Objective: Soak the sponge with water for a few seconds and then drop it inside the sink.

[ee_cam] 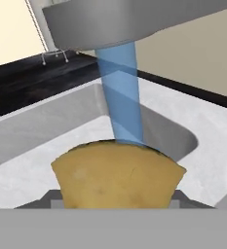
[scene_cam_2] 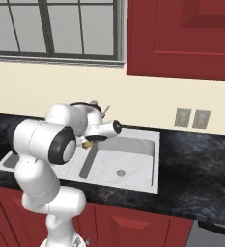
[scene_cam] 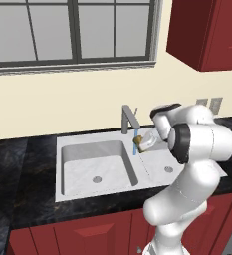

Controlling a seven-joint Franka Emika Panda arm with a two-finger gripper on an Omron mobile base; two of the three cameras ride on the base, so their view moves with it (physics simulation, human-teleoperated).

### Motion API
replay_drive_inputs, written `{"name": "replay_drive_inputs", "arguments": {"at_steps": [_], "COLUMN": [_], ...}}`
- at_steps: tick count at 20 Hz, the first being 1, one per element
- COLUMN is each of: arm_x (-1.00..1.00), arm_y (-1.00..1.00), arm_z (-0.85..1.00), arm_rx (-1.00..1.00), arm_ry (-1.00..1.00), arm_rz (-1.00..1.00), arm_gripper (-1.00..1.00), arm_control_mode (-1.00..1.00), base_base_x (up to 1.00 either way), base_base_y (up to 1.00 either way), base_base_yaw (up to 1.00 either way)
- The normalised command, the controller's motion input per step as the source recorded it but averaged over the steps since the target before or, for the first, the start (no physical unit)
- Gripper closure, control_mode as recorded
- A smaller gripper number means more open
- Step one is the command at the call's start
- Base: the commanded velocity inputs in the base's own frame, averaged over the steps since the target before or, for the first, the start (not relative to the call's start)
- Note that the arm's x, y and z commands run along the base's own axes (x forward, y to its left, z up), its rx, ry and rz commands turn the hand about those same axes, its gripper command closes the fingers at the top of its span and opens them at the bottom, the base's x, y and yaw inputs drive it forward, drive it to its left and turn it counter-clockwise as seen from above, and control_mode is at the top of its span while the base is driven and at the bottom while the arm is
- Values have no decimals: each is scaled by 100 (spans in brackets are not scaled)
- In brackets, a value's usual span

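One yellow-olive sponge [ee_cam: 117,177] sits pinched in the gripper [ee_cam: 117,206], its two dark tips pressing in at about 7 and 5 o'clock of the lump in the hand view. The water [ee_cam: 122,95] falls as a bright blue stream from the grey tap spout [ee_cam: 134,19] at 12 o'clock and lands on the sponge's top edge.

From the left base view, the sponge [scene_cam: 136,143] shows as a small olive lump right under the tap [scene_cam: 129,118], with the water [scene_cam: 135,142] running down across it and the gripper [scene_cam: 142,143] reaching in from 3 o'clock. It hangs above the sink [scene_cam: 77,142], over the divider between the two basins, clear of both floors. The left basin's drain [scene_cam: 97,179] lies toward 7 o'clock of the sponge, and the right basin's drain [scene_cam: 169,170] toward 4 o'clock.

In the right base view, the sponge [scene_cam_2: 87,143] peeks out at 7 o'clock of the hand, over the sink [scene_cam_2: 150,185] near the divider.

Black stone counter [scene_cam: 23,199] surrounds the sink, with red cabinet doors [scene_cam: 87,234] below it, a window [scene_cam: 72,30] at 12 o'clock and a red wall cabinet [scene_cam: 207,30] toward 2 o'clock. Two wall outlets [scene_cam_2: 192,118] sit at about 2 o'clock of the sink.
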Motion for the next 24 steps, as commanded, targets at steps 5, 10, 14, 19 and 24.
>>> {"name": "replay_drive_inputs", "arguments": {"at_steps": [5, 10, 14, 19, 24], "arm_x": [16, 8, 22, 17, -3], "arm_y": [0, 0, 0, 0, 1], "arm_z": [-12, -14, -16, -11, 0], "arm_rx": [0, 0, 0, 0, 0], "arm_ry": [0, 0, 0, 0, 0], "arm_rz": [0, 0, 0, 0, 0], "arm_gripper": [100, 100, 100, 100, 100], "arm_control_mode": [-100, -100, -100, -100, -100], "base_base_x": [0, 0, 0, 0, 0], "base_base_y": [0, 0, 0, 0, 0], "base_base_yaw": [0, 0, 0, 0, 0]}}
